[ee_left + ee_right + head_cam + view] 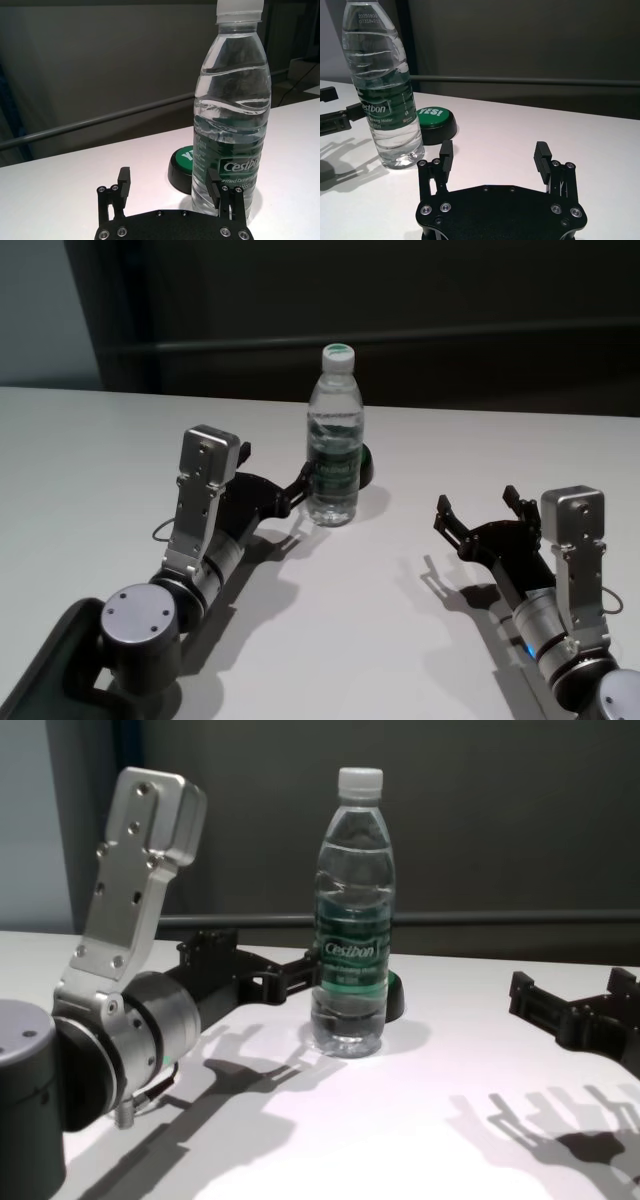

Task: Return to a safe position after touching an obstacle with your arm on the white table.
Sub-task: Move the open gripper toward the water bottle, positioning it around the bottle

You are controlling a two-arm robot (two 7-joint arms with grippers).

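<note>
the white surface point(90, 440) holds the bottle point(333, 440) upright mid-table. your left pincer point(290, 485) is wide, one finger touching it. the bottle looks tippy and slick, so back away gently. your right pincer point(480, 510) rests wide, apart.

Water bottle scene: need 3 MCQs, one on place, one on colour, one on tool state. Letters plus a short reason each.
1. Where is the green-topped puck relative to the water bottle?
A. Behind it, close by its base
B. On top of its cap
C. Near the right tool

2. What colour is the bottle's cap?
A. Blue
B. White
C. Red

3. What is the state of the left tool?
A. Shut on the bottle
B. Open, one finger close by the bottle's side
C. Out of view

Key:
1 A: head and chest views show the puck half hidden behind the bottle's base on the white table.
2 B: the chest view shows a white cap.
3 B: the left wrist view shows spread fingers; actual contact cannot be told. The right tool stands open, apart.
</note>
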